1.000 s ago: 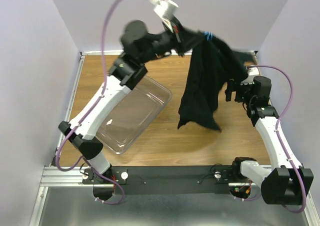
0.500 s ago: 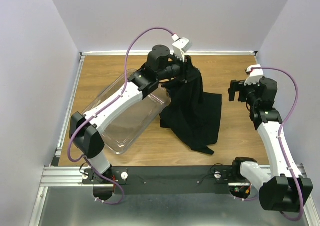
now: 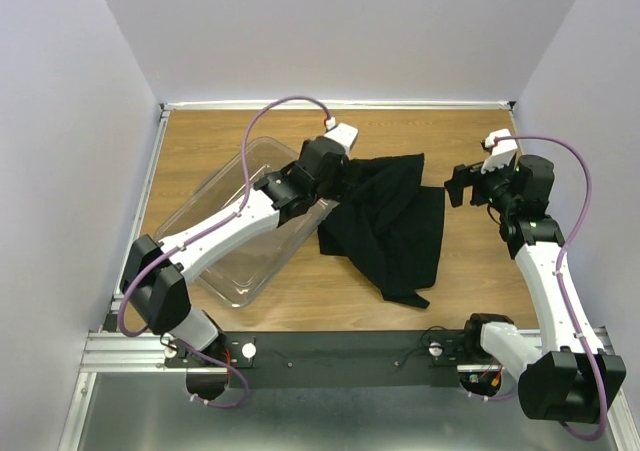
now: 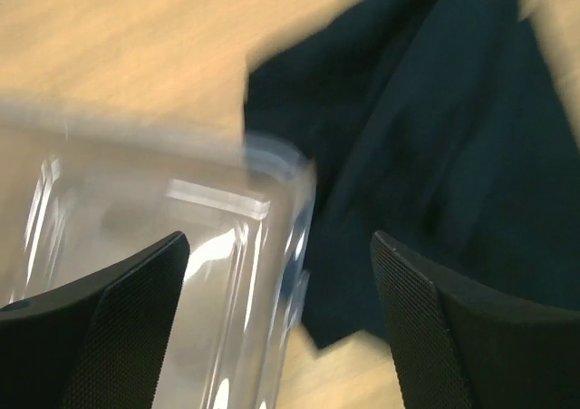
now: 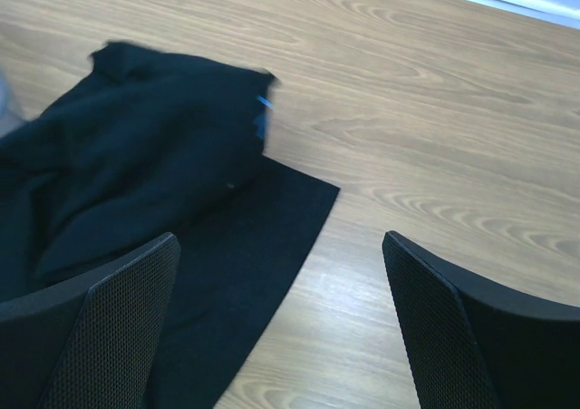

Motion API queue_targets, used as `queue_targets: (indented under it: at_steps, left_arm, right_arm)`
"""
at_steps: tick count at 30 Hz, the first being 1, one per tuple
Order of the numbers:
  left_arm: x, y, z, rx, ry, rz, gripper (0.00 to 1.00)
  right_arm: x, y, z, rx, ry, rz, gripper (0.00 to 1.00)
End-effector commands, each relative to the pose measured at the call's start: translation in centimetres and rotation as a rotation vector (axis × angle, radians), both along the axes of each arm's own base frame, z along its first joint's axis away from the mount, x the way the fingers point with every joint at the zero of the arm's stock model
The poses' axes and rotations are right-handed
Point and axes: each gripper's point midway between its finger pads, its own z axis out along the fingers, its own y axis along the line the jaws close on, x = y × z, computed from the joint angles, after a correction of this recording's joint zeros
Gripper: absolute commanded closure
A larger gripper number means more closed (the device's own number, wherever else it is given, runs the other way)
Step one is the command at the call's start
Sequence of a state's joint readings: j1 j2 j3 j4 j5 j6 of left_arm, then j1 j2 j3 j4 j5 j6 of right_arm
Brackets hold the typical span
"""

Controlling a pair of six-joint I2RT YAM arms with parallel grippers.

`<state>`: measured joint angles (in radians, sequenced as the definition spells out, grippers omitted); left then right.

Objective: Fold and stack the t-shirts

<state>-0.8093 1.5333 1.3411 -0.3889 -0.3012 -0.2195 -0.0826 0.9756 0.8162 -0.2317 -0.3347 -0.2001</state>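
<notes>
Done: 0 folds, 1 t-shirt [image 3: 385, 221] crumpled right of clear bin [image 3: 235, 236] | left gripper [image 4: 276, 246]: released, empty | right gripper [image 5: 281, 241]: released, empty | to do: folding, stacking

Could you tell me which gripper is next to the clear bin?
The left gripper: open, at the corner of the clear bin beside the t-shirt; the right gripper is across the t-shirt, well away.
</notes>
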Motion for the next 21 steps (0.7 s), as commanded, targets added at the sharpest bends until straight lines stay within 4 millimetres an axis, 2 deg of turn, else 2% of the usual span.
queue_targets:
  at_steps: [1,7,13,14,16,18,21]
  left_arm:
    - [-4.5,4.3,-5.5,0.161,0.199,0.032,0.12]
    - [-7.4,3.7,-6.5,0.141,0.321,-0.058,0.18]
    - [-9.1,5.5,-14.2,0.345,0.511,-0.017,0.24]
    - [-9.2,5.7,-15.0,0.373,0.527,-0.014,0.25]
    - [-8.9,6.5,-16.2,0.43,0.528,0.037,0.35]
    - [-8.0,7.5,-16.2,0.483,0.494,0.102,0.51]
    - [-7.2,7.5,-15.8,0.493,0.472,0.135,0.67]
  right_arm:
    - [-0.7,1.3,-0.7,0.022,0.03,0.083,0.0]
    - [-0.8,1.7,-0.7,0.026,0.03,0.101,0.0]
    - [-1.0,1.7,-0.3,0.027,0.019,0.105,0.0]
    - [-1.0,1.7,-0.3,0.027,0.018,0.107,0.0]
    - [-1.0,1.9,-0.1,0.028,0.015,0.113,0.0]
    - [-1.1,1.9,0.0,0.029,0.01,0.115,0.0]
    - [-1.1,2.0,0.0,0.03,0.01,0.119,0.0]
